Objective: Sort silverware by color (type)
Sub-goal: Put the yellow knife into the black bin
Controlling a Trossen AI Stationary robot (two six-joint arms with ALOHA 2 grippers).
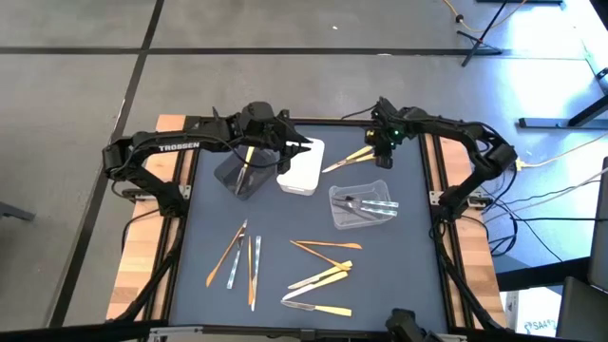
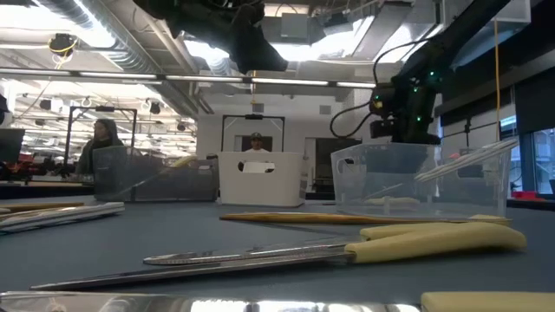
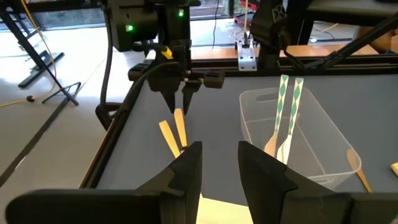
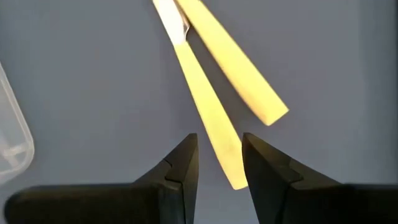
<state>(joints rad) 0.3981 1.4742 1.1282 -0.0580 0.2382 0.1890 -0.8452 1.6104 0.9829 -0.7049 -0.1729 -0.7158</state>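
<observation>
Two pale yellow utensils (image 1: 348,160) lie side by side on the dark mat near the far edge; the right wrist view shows their handles (image 4: 214,106). My right gripper (image 4: 219,160) hangs open just above them, pointing down, one finger on either side of the nearer handle's end (image 4: 233,177). It also shows in the left wrist view (image 3: 180,99). My left gripper (image 1: 302,147) is open and holds nothing over the white tray (image 1: 302,171). Silver-grey utensils (image 1: 372,203) lie in the clear tray (image 1: 361,220). One utensil (image 1: 243,169) leans in the dark tray (image 1: 231,175).
Loose silverware lies on the near half of the mat: orange-brown and silver pieces at the left (image 1: 239,256), mixed orange, yellow and silver pieces at the centre (image 1: 323,275). Wooden strips run along the table's left (image 1: 142,247) and right sides. People stand in the room behind (image 2: 102,143).
</observation>
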